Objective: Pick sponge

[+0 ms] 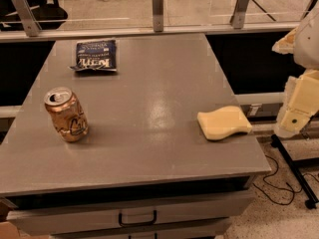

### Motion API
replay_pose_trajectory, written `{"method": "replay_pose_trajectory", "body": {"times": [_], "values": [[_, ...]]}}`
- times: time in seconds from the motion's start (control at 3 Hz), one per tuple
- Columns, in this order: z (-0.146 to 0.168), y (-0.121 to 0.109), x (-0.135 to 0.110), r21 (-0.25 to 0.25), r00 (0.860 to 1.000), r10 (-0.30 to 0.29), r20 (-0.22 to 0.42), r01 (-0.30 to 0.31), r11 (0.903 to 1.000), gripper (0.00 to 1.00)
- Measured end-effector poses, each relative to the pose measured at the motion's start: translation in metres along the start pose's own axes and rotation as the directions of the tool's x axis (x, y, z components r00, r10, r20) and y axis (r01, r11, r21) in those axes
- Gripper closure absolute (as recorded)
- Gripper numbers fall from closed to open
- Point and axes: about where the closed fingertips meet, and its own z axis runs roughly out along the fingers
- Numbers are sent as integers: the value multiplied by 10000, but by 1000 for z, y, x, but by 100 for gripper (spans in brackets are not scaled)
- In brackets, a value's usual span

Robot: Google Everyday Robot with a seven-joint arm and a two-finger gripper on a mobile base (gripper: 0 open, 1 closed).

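Observation:
The sponge (224,123) is a pale yellow flat foam pad with wavy edges. It lies flat on the grey table top (149,98) close to the right edge. My gripper (297,108) is cream-coloured and blocky. It hangs off the table's right side, to the right of the sponge and a little above its level, not touching it. It holds nothing that I can see.
A dented gold drink can (67,114) stands at the table's left. A dark blue chip bag (95,55) lies at the back left. A glass rail with metal posts (157,8) runs behind the table. A drawer with a handle (137,218) sits below the front edge.

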Motion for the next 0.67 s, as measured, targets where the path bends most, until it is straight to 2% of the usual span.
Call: {"method": "replay_pose_trajectory", "body": {"times": [0.33,0.67], "values": [[1,-2,-1,22,10000,21,64,-21,10000,0],[28,-9,-3,-147,9989,-31,462,38,9999,0]]}}
